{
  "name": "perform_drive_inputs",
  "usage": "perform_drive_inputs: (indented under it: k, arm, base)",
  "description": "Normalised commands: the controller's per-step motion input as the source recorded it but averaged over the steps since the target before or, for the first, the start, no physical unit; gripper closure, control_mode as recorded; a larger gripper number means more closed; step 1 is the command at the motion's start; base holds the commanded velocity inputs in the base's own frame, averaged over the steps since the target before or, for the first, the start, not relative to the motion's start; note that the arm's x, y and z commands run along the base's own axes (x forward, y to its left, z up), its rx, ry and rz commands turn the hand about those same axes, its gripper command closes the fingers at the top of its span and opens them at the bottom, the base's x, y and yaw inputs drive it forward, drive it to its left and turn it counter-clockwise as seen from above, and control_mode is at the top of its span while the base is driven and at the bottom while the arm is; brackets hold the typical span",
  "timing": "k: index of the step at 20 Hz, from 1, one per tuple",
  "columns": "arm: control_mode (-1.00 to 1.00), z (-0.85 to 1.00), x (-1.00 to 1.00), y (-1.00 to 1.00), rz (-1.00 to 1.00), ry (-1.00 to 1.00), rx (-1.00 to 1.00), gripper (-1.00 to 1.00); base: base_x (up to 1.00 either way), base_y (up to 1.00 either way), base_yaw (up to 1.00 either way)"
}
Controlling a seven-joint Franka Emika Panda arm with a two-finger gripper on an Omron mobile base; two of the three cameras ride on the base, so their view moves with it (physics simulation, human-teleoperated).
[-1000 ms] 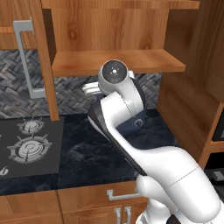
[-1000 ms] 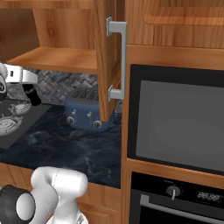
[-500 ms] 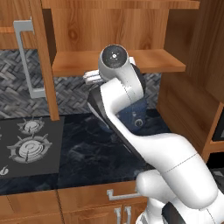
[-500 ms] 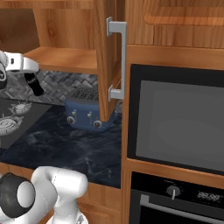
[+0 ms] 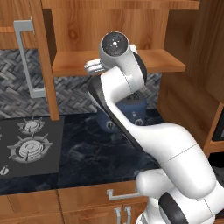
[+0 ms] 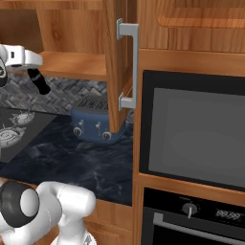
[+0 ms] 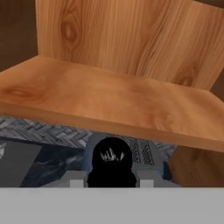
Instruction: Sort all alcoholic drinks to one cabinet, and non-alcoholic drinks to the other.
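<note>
- Wooden cabinet shelf (image 7: pixel 113 103) fills our hand view above twelve o'clock.
- We see our gripper (image 6: pixel 40 84) clamping the black cola bottle (image 7: pixel 112 162).
- Blue toaster (image 6: pixel 94 125) sits at six o'clock below.

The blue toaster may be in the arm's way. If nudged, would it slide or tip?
The blue toaster looks low and broad, so it would probably slide, not tip. The dark counter looks polished, likely giving little grip.

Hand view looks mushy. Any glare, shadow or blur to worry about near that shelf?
Hand view: soft and coarse, shelf evenly lit without glare, small white glints on the black bottle. Right base view: crisper, oven door flat grey, no reflections. Left base view: arm hides part of the toaster.
</note>
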Motion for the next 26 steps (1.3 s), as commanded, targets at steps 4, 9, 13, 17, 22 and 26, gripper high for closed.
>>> perform_drive_inputs:
  k: [4, 9, 13, 17, 22, 26]
  arm:
    - [-1.0, 0.28, 0.11, -0.07, 0.0, -0.07, -0.04, 1.0]
    - [-1.0, 0.25, 0.13, -0.07, 0.0, -0.09, -0.03, 1.0]
    - [-1.0, 0.18, 0.18, -0.06, 0.0, -0.08, -0.01, 1.0]
    - [-1.0, 0.15, 0.22, -0.08, 0.0, -0.07, 0.0, 1.0]
    - [-1.0, 0.16, 0.32, -0.11, 0.0, -0.03, 0.0, 1.0]
    - [-1.0, 0.09, 0.38, -0.07, 0.0, -0.01, 0.0, 1.0]
  base:
    - [0.0, 0.0, 0.0]
    - [0.0, 0.0, 0.0]
    - [0.0, 0.0, 0.0]
    - [0.0, 0.0, 0.0]
    - [0.0, 0.0, 0.0]
    - [0.0, 0.0, 0.0]
